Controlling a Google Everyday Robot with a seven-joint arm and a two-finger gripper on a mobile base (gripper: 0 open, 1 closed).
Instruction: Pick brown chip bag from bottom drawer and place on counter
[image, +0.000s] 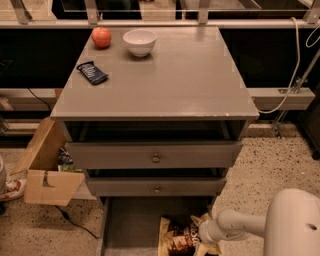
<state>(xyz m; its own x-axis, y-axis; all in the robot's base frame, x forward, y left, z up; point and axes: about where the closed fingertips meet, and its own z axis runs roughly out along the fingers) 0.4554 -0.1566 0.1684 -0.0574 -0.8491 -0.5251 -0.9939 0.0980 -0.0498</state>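
Note:
The brown chip bag (176, 235) lies on the floor of the open bottom drawer (125, 230), at its right side, dark brown with tan edges. My gripper (199, 235) reaches in from the lower right and sits at the bag's right edge; its tips are hidden by the wrist and the bag. The white arm (240, 225) runs right to a large white link (295, 225). The counter (165, 75) is the grey top of the cabinet above.
On the counter stand a red apple (101, 37), a white bowl (139, 42) and a small dark blue packet (92, 72). Two shallower knobbed drawers (156, 156) stick out above the bottom drawer. A cardboard box (45, 165) stands left of the cabinet.

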